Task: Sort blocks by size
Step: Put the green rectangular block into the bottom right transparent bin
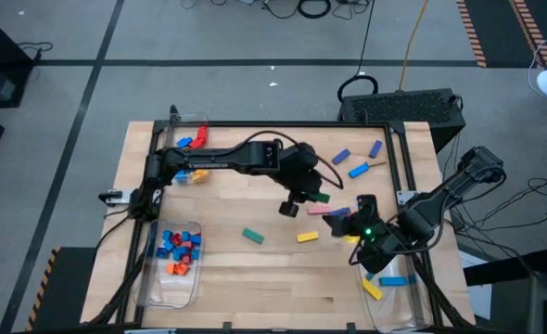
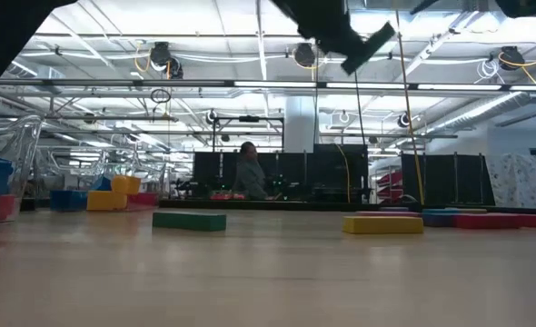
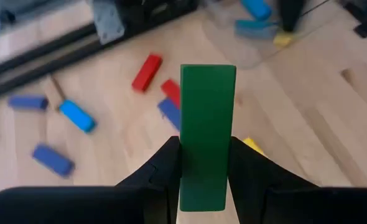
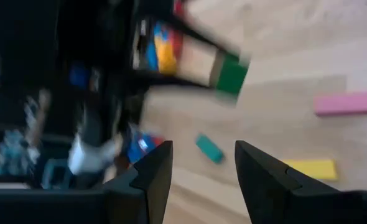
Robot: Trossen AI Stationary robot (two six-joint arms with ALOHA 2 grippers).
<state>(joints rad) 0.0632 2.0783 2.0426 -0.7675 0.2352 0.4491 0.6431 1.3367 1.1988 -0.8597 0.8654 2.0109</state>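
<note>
Several small red and blue plastic cubes (image 1: 180, 247) already sit in my near-left clear bin (image 1: 153, 278), yet many bricks lie loose. My left gripper (image 3: 203, 163) clamps a long green plastic bar (image 3: 206, 130) above mid-table; my right gripper (image 4: 202, 167) hangs part-open, empty, near a pink bar (image 1: 322, 211).

Between my matt black left fingers (image 3: 162, 177) sits a long green plastic bar (image 3: 207, 134), smooth with a dull sheen. Beneath it lies the pale wooden tabletop (image 3: 308, 124), smooth, its grain showing under a satin finish. Beyond the bar's tip lie a glossy red plastic brick (image 3: 147, 72) and a rounded light-blue plastic block (image 3: 77, 116). My right gripper (image 4: 199, 174) has fingers of the same matt black.
</note>
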